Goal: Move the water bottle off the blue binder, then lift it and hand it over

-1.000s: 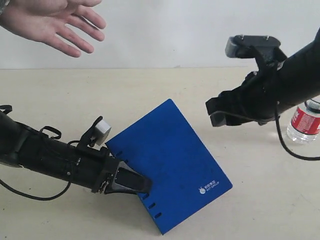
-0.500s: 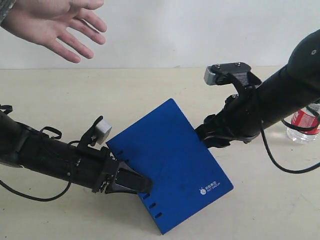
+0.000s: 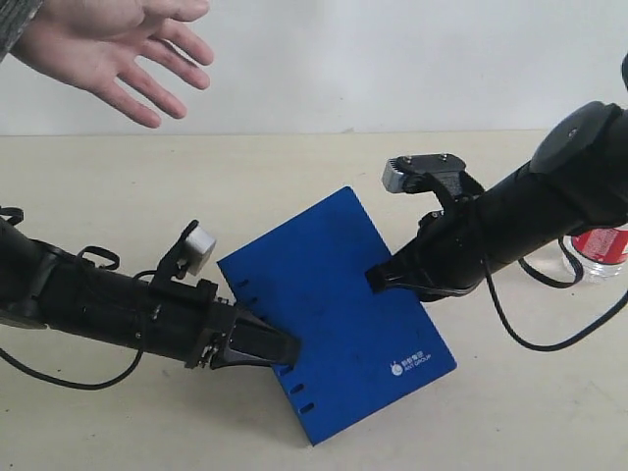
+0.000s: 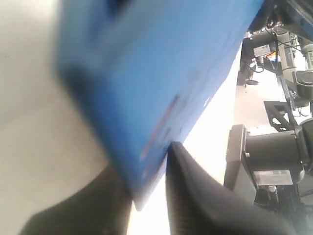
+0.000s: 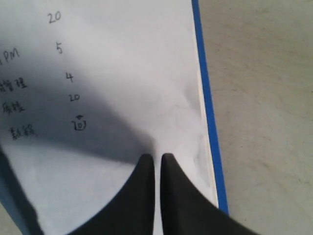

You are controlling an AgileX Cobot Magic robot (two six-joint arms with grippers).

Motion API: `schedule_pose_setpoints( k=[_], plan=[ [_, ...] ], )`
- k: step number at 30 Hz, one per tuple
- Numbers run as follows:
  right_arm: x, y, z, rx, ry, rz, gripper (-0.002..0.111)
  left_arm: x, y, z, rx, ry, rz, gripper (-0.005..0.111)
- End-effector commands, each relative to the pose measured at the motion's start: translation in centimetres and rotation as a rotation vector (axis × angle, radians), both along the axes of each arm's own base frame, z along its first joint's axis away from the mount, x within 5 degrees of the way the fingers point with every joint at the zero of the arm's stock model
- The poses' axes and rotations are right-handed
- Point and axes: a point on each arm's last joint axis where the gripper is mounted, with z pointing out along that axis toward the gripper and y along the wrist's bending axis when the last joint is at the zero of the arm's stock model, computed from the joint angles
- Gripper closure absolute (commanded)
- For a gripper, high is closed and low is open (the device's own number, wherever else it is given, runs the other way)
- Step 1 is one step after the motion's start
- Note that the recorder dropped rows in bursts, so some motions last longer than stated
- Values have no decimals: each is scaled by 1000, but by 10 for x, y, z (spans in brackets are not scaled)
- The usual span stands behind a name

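The blue binder (image 3: 334,314) is tilted, with its ring-slot edge off the table. My left gripper (image 3: 285,351) is shut on that edge. In the left wrist view the binder (image 4: 146,63) runs between the dark fingers of the left gripper (image 4: 146,181). My right gripper (image 3: 378,280) has its tip at the binder's opposite edge. The right wrist view shows the right gripper (image 5: 157,157) shut, over a white handwritten sheet (image 5: 122,73) bordered by the binder's blue edge (image 5: 205,88). The water bottle (image 3: 599,250) stands on the table at far right, mostly hidden behind my right arm.
An open human hand (image 3: 108,49) hovers with its palm toward the camera at the upper left above the beige table (image 3: 294,167). A white wall runs behind it. Black cables trail from both arms onto the table.
My right arm swung left and down, away from the bottle, until its gripper reached the binder's right edge. The binder shifted and tilted slightly in the left gripper. The hand barely moved.
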Motion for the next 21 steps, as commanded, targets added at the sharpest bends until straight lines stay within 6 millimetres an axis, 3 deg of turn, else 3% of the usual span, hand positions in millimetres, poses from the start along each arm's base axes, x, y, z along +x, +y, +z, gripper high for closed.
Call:
schedule_pose_setpoints(
  k=[1, 4, 6, 10, 16, 21],
  plan=[
    [-2, 2, -2, 8, 22, 13, 108, 7, -3, 8, -51, -28, 53, 102],
    [-1, 2, -4, 4, 28, 13, 108, 7, -3, 9, -62, -30, 49, 101],
    [-1, 2, -11, -4, 49, 15, 108, 7, -3, 9, -67, -30, 47, 90],
    [-5, 3, -13, -5, 73, 65, 108, 7, -3, 9, -60, -30, 49, 52],
    [-14, 3, 11, 40, 60, 117, 108, 7, -4, 9, -53, -84, 27, 51],
    [-10, 2, 5, 24, 72, 70, 108, 8, -10, 12, -67, -127, -6, 51]
  ],
)
